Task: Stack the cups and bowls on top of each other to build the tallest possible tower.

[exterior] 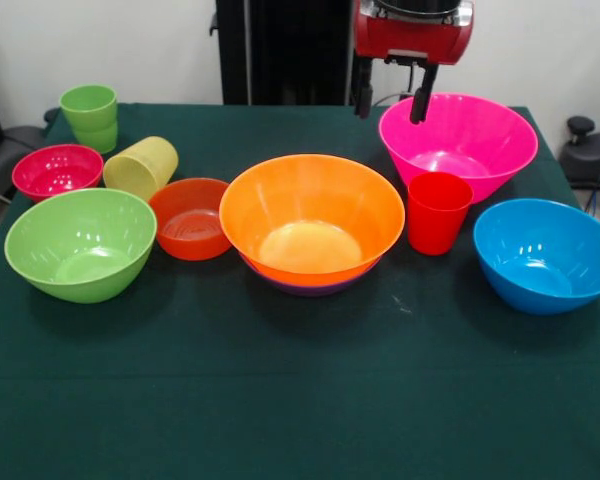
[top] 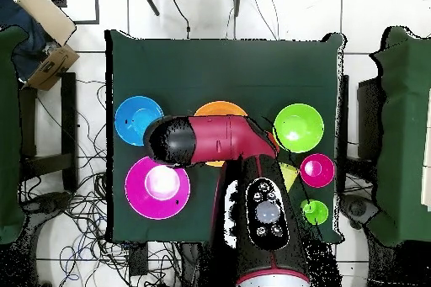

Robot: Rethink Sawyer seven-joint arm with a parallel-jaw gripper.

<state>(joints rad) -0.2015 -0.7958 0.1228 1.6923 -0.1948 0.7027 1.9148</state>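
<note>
Currently you have seven glossy round plastic bowls and three small tapered plastic cups on the counter. Count the big bowls first: a large orange bowl (exterior: 312, 222) sits at the centre, nested in a purple bowl (exterior: 310, 285) of which only a thin rim shows beneath it. That pair is the whole tower so far.

A large pink bowl (exterior: 460, 140) stands alone at the far right, a large blue bowl (exterior: 546, 254) at the near right, and a large lime-green bowl (exterior: 80, 243) at the near left.

Two small bowls make up the seven: a small red-orange bowl (exterior: 189, 218) just left of the orange one, touching or nearly touching it, and a small magenta bowl (exterior: 57, 170) at the far left.

Of the three cups, the red plastic cup (exterior: 438, 212) stands upright between the orange, pink and blue bowls. The pale yellow plastic cup (exterior: 141, 166) lies tipped on its side between the magenta and red-orange bowls. The green plastic cup (exterior: 89, 116) stands upright at the far left corner.

Your red and black gripper (exterior: 390, 102) hangs above the red cup and the orange bowl's right rim, its jaws spread apart and holding nothing.

The counter (exterior: 300, 400) is covered with a dark green cloth. Behind it you see a pale wall and the robot's black pedestal (exterior: 280, 50). From overhead, the floor (top: 362, 14) is pale tile strewn with cables (top: 93, 241).
</note>
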